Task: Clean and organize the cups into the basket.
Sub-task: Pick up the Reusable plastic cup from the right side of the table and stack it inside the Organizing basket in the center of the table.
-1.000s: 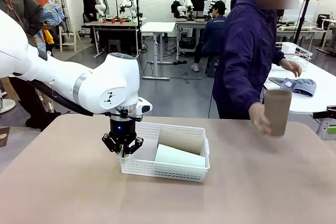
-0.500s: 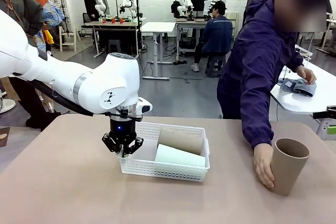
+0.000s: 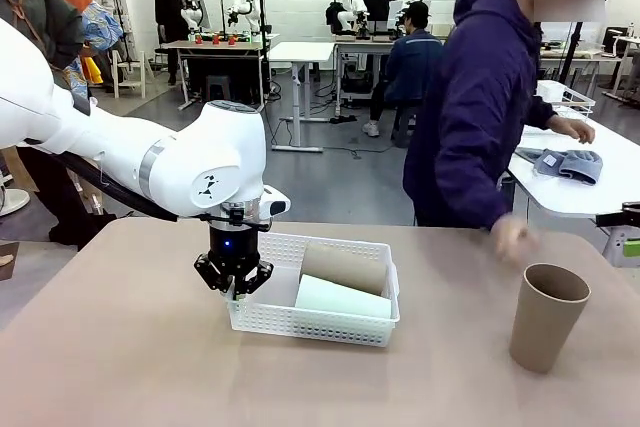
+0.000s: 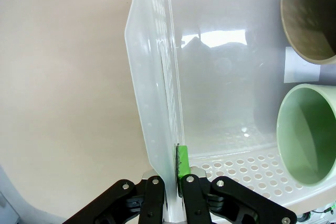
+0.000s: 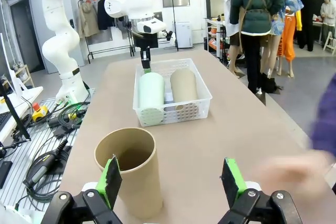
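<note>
The standing brown cup (image 3: 545, 315) is upright at the right, well apart from the basket (image 3: 310, 325), where a second brown cup (image 3: 345, 267) and the mint cup (image 3: 340, 297) lie side by side. Judged light, thin-walled, easily tipped or crushed; take it mid-height across the body. The left gripper (image 3: 233, 282) is clenched on the basket's side wall; the right gripper (image 5: 172, 181) is spread wide, empty. Half a second ago the person's hand (image 3: 512, 237) rested against that cup; it has now withdrawn.

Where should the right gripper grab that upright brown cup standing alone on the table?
Grip the brown cup across its side wall, upper half, coming in level from the robot's side. It stands upright, open mouth up, widening toward the rim.
</note>
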Available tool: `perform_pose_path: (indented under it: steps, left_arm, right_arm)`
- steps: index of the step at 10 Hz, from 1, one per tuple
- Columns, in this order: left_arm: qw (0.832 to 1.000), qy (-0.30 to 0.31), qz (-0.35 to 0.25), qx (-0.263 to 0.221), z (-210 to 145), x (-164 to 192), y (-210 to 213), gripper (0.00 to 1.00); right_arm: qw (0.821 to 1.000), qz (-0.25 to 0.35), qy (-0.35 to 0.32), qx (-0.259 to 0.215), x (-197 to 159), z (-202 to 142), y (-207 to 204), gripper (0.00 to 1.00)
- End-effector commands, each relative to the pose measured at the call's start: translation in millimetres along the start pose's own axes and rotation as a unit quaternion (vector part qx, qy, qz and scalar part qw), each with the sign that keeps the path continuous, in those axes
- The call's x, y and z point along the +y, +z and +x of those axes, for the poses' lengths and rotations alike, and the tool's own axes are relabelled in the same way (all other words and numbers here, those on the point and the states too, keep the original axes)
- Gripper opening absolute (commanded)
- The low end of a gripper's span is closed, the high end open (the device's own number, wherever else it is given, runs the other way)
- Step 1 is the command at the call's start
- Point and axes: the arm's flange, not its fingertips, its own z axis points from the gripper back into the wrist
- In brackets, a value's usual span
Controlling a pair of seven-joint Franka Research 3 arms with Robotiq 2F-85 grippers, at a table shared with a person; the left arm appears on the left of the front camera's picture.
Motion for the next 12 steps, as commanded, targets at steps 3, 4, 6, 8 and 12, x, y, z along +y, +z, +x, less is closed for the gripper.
perform_pose_path:
  steps: [3,4,6,8,12]
  left_arm:
    - [1.0,0.001,0.009,-0.003,-1,-1,-2,0.0]
    - [1.0,0.001,0.009,-0.003,-1,-1,-2,0.0]
    - [1.0,0.001,0.009,-0.003,-1,-1,-2,0.0]
    - [1.0,0.001,0.009,-0.003,-1,-1,-2,0.0]
    - [1.0,0.001,0.009,-0.003,-1,-1,-2,0.0]
  right_arm:
    - [0.999,0.021,0.028,0.024,43,-38,-7,1.0]
    - [0.999,0.028,0.035,0.025,56,-46,-8,1.0]
    - [0.998,0.049,0.03,0.033,74,-62,-21,1.0]
    - [0.997,0.062,0.033,0.035,86,-73,-39,1.0]
    - [0.997,0.058,0.019,0.048,82,-94,-58,1.0]
